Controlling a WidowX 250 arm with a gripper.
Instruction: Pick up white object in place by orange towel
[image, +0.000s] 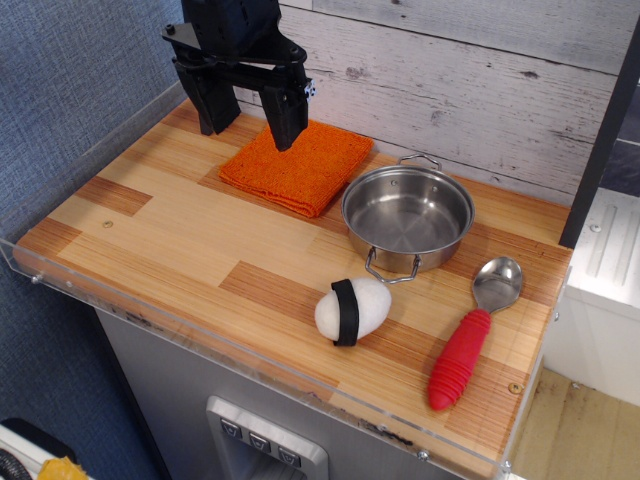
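So nothing was done yet: my tool (248, 112) hung over the orange towel (297, 163), fingers apart and empty, while the white object (353, 309) sat untouched near the table's (170, 240) front edge, below the pot (407, 216).

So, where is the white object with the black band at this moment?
The white object lies on the wooden table near its front edge, just in front of the steel pot and left of the red-handled spoon.
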